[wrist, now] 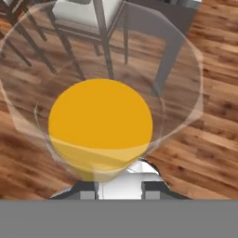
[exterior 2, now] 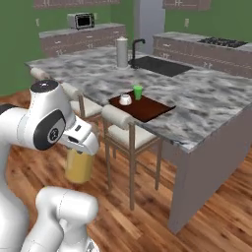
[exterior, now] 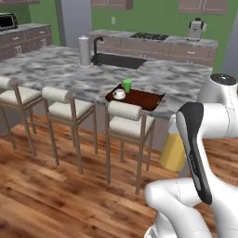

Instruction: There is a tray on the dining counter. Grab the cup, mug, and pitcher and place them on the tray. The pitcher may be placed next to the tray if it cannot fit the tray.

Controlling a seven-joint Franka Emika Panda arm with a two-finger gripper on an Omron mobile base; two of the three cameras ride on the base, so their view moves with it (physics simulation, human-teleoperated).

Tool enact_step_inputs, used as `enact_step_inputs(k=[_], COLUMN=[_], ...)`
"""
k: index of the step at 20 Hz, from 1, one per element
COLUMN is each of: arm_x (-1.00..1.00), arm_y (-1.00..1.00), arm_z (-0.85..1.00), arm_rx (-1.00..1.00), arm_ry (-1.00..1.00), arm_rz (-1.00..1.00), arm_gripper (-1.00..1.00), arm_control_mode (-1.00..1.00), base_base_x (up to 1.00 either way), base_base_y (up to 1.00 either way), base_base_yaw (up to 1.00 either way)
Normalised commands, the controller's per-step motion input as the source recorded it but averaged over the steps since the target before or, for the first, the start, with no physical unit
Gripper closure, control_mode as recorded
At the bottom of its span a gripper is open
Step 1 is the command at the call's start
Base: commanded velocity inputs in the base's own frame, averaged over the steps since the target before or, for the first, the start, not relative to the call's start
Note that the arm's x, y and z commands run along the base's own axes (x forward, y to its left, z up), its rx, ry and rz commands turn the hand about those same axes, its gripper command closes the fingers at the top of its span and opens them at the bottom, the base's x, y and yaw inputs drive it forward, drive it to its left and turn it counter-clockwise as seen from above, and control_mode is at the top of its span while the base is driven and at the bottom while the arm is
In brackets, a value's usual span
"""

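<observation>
The dark reddish-brown tray (exterior: 144, 99) (exterior 2: 150, 108) lies near the front edge of the dining counter (exterior: 56, 69) (exterior 2: 211, 98). On its left end stand the green cup (exterior: 126, 85) (exterior 2: 138, 92) and the white mug (exterior: 119, 94) (exterior 2: 125, 100). My gripper (exterior 2: 78, 153) (wrist: 120, 191) is shut on the yellow pitcher (exterior: 173, 151) (exterior 2: 78, 168) (wrist: 100, 121). The pitcher hangs upright under my hand, above the wooden floor and below counter height, on my side of the stools. In the hand view I look down into it through its clear rim.
Three white-cushioned stools (exterior: 125, 118) (exterior 2: 125, 133) line the counter's near side, between me and the tray. A dark sink (exterior: 118, 60) with a tap and a grey cylinder (exterior: 84, 51) sit farther back on the counter. The counter's end panel (exterior 2: 206, 167) drops to the floor on the right.
</observation>
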Motion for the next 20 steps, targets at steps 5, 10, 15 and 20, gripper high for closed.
enact_step_inputs(k=[5, 10, 15, 20], arm_x=[0.00, 0.00, 0.00, 0.00], arm_y=[0.00, 0.00, 0.00, 0.00], arm_z=[0.00, 0.00, 0.00, 0.00], arm_rx=[0.00, 0.00, 0.00, 0.00], arm_ry=[0.00, 0.00, 0.00, 0.00], arm_rz=[0.00, 0.00, 0.00, 0.00], arm_gripper=[1.00, 1.00, 1.00, 1.00], arm_control_mode=[1.00, 1.00, 1.00, 1.00], base_base_x=[0.37, 0.08, 0.00, 0.50], base_base_y=[1.00, 1.00, 1.00, 0.59], base_base_yaw=[-0.58, -0.52, -0.47, -0.41])
